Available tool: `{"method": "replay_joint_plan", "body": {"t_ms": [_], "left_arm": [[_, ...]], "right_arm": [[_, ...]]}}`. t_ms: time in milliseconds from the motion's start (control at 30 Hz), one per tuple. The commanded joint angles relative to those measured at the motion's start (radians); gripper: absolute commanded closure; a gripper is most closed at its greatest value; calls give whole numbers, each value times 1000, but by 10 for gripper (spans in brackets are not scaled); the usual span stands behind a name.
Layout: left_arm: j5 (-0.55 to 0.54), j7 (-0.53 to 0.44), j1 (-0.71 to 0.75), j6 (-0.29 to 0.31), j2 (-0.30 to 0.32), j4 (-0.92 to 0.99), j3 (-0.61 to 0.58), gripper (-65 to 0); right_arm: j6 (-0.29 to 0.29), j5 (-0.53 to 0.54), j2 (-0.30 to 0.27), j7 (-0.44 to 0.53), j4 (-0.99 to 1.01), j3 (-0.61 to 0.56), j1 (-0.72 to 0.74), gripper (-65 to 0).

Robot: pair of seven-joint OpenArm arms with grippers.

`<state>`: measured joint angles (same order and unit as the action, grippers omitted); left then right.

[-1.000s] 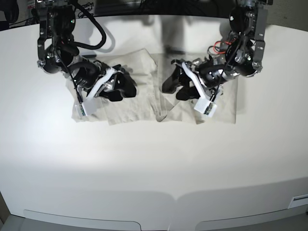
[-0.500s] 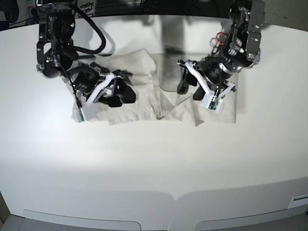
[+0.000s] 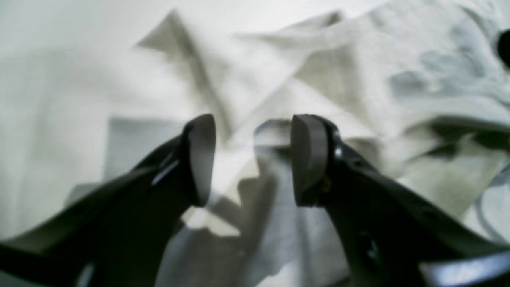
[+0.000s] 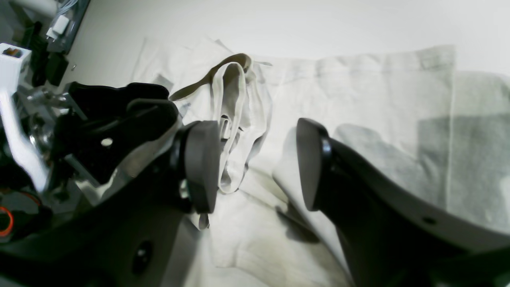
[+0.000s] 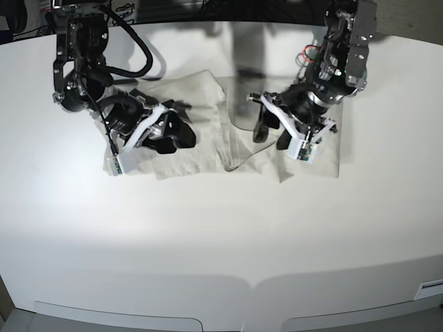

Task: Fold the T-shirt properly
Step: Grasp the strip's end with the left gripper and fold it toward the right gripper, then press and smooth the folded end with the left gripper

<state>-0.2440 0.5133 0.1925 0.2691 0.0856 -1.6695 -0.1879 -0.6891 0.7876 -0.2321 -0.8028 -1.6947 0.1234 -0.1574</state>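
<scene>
The pale beige T-shirt (image 5: 208, 149) lies wrinkled and partly folded across the back half of the white table (image 5: 221, 235). My left gripper (image 5: 270, 135) hovers open over the shirt's right half, with creased cloth (image 3: 279, 59) below its empty fingers (image 3: 251, 155). My right gripper (image 5: 181, 131) stands open over the shirt's left half. In the right wrist view the gripper (image 4: 259, 163) is empty, with the neck band (image 4: 231, 91) bunched just beyond it. The T-shirt (image 4: 358, 99) lies flat to the right.
The left arm's black body (image 4: 99, 119) sits apart from the right gripper across the shirt's middle. Cables and dark gear (image 5: 124, 14) line the table's back edge. The table's front edge (image 5: 221, 287) runs along the bottom.
The left arm has turned and shifted a little above the shirt's right half, and its upper part leans further left. The right arm has hardly moved. Both grippers stay open.
</scene>
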Motion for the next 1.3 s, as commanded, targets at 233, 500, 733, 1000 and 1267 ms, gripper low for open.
{"method": "replay_joint_plan", "body": {"t_ms": [233, 500, 733, 1000, 1267], "left_arm": [[-31, -97, -106, -45, -3, 237, -50, -300], [-131, -97, -253, -30, -76, 255, -50, -300], [-132, -119, -344, 79, -197, 255, -50, -300], [-37, 152, -406, 79, -137, 255, -48, -301], [-37, 153, -372, 24, 18, 255, -48, -301]], "right_arm": [[-9, 23, -6, 10, -18, 4, 13, -312], [-9, 23, -6, 9, -18, 4, 13, -312], [-9, 23, -6, 8, -18, 4, 13, -312], [-9, -15, -6, 1, -18, 5, 13, -312], [-9, -29, -6, 5, -18, 5, 13, -312]]}}
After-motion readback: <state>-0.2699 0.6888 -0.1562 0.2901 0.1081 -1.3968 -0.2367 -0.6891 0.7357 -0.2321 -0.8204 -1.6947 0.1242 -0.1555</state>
